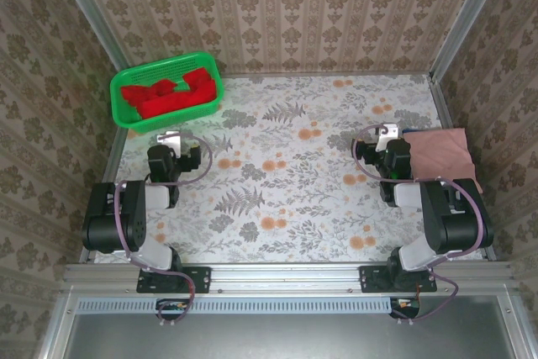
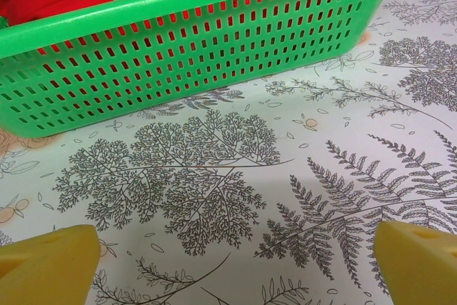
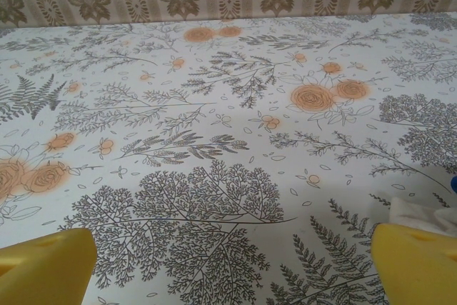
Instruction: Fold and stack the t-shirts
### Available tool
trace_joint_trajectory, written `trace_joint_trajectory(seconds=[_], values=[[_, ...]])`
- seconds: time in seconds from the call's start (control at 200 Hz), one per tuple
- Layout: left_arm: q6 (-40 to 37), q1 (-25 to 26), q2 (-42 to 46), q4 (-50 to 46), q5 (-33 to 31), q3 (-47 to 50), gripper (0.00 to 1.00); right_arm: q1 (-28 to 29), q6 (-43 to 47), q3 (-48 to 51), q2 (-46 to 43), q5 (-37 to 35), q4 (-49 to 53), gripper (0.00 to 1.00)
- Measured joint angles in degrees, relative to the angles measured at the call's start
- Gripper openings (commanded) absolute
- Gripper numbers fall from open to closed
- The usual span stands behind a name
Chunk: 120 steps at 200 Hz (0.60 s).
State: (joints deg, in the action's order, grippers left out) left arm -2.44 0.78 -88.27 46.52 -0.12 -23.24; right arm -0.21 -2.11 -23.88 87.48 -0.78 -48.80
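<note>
Arms [image 1: 118, 216] crouch folded, left claw [image 1: 171, 137] and right claw [image 1: 386, 131] agape above table [image 1: 286, 174].

We see bright, even light, with only faint, soft shadows on the table [image 1: 286, 199]. Close to the wrist cameras, the yellow fingertips [image 2: 43, 266] look slightly out of focus.

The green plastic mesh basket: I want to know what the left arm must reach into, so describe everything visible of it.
The green plastic mesh basket is a shallow rectangular tray with a solid rim and walls pierced by rows of small upright slots. It stands upright, slightly skewed, at the far left corner of the floral-print table, resting on it. Crumpled bright red cloth lies inside, showing through the slots. The open left gripper is nearby, not touching.
</note>
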Motion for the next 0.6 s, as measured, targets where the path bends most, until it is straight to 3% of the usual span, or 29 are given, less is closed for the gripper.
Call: trace_joint_trajectory(seconds=[0.175,0.32,0.455,0.6], values=[[-1.1,0.8,3.3,-4.8,0.3,-0.9,1.0,0.0,0.0,0.2,-3.1,-0.9,3.4,1.0],[-2.5,3.2,11.5,-13.2,-1.3,-3.2,1.0,0.5,-0.6,-1.2,-12.6,-0.7,13.3,1.0],[-3.5,5.3,17.2,-23.5,-3.8,-9.9,1.0,3.3,-0.6,-6.3,-19.1,0.0,21.7,1.0],[-1.6,5.5,17.2,-33.2,-6.8,-19.2,1.0,7.4,-0.5,-15.7,-20.5,2.5,31.8,1.0]])
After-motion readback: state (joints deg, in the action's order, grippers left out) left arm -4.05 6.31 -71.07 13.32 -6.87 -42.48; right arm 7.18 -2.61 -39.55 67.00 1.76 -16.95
